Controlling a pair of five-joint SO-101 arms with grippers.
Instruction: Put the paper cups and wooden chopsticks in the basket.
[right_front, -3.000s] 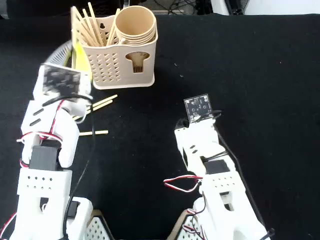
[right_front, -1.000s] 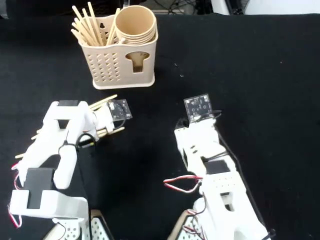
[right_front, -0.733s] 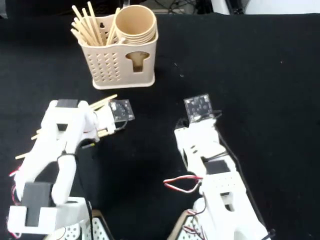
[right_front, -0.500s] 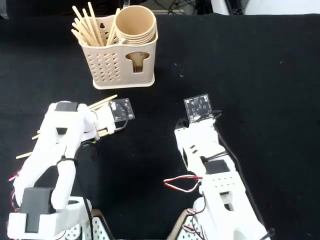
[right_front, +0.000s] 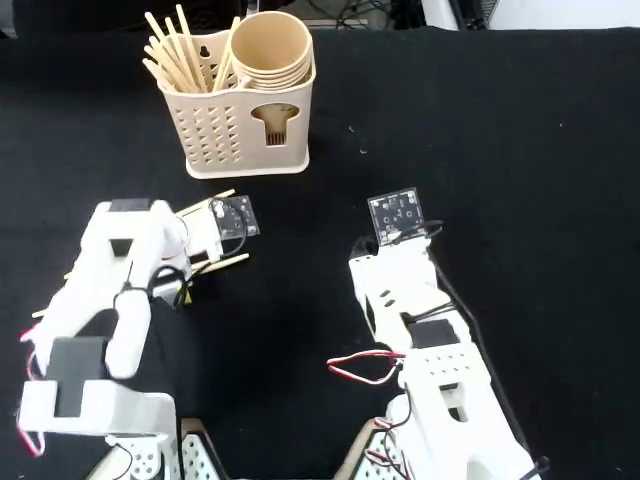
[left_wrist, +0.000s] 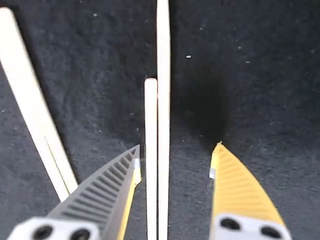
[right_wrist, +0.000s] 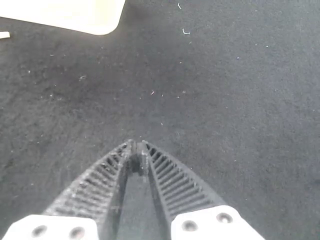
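The right tool (right_wrist: 136, 148) is closed tight and holds nothing, above the black table (right_wrist: 225, 75). The left tool (left_wrist: 177, 149) is partly open low over the table; two loose chopsticks (left_wrist: 162, 100) lie side by side inside its opening, and another pair (left_wrist: 30, 110) lies outside it. Farther back stands the basket (right_front: 245, 140), with stacked paper cups (right_front: 270, 50) in one compartment and more chopsticks (right_front: 172, 55) in the other.
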